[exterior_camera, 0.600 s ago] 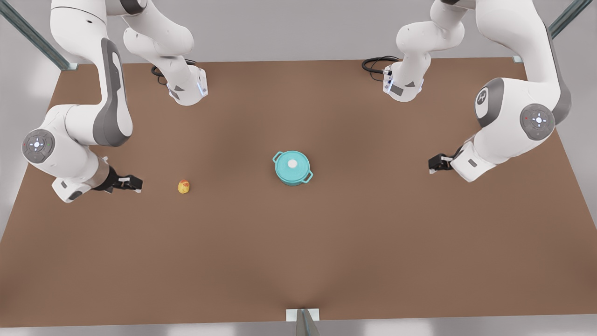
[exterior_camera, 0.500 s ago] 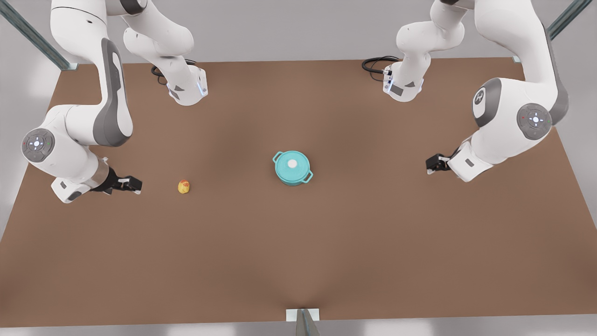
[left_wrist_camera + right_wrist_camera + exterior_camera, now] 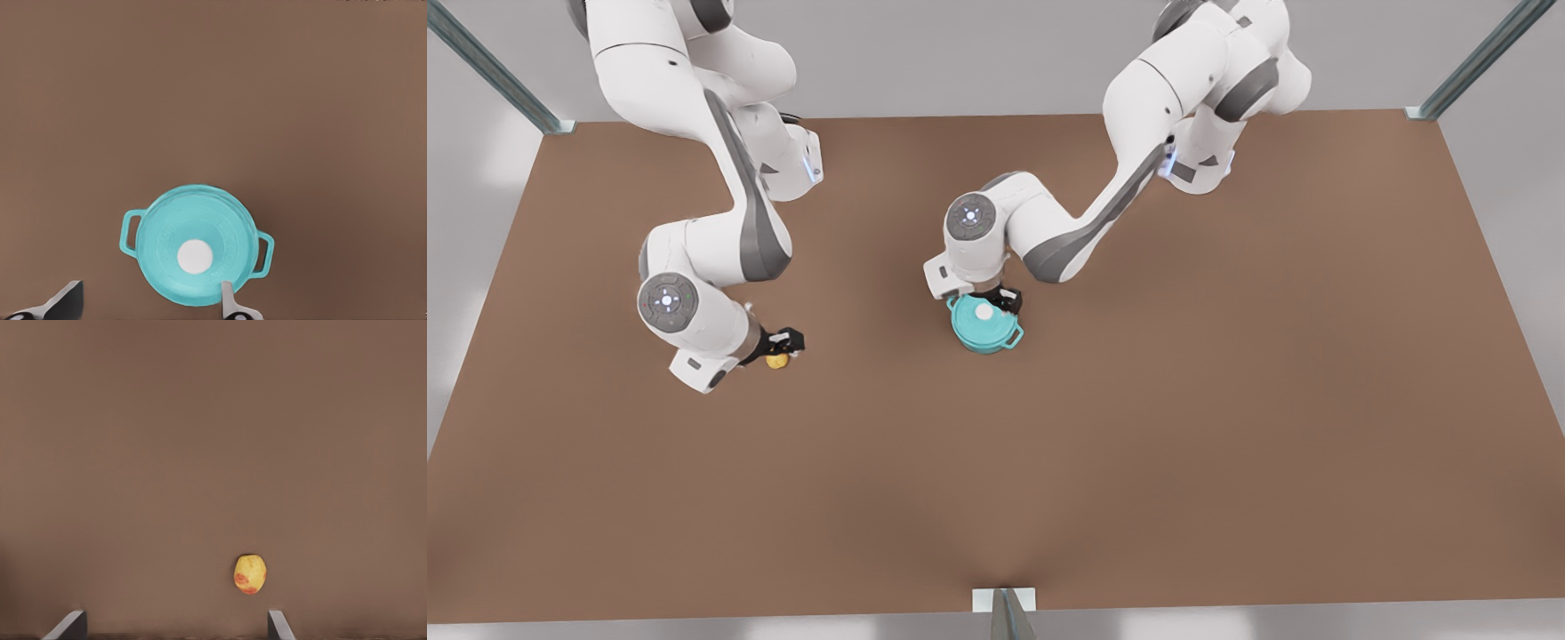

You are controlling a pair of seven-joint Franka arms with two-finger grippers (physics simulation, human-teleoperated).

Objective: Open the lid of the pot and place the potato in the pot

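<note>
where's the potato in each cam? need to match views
Front view: potato on the table, toward the front view's left, just under the right end effector.
Right wrist view: potato lies on the table ahead of the open fingers, nearer one of them.
Left wrist view: no potato; the pot lid is there instead.
Shared landmark: the brown table.

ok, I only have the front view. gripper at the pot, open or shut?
Observer: Open. The left wrist view shows the left gripper with its fingers wide apart, gripping nothing.
Operator: Lid off?
Observer: No. The pot lid sits flat on the pot, its white knob untouched.
Operator: Potato side?
Observer: The right gripper is open too. The potato lies ungripped on the table, nearer one fingertip than the other.
</note>
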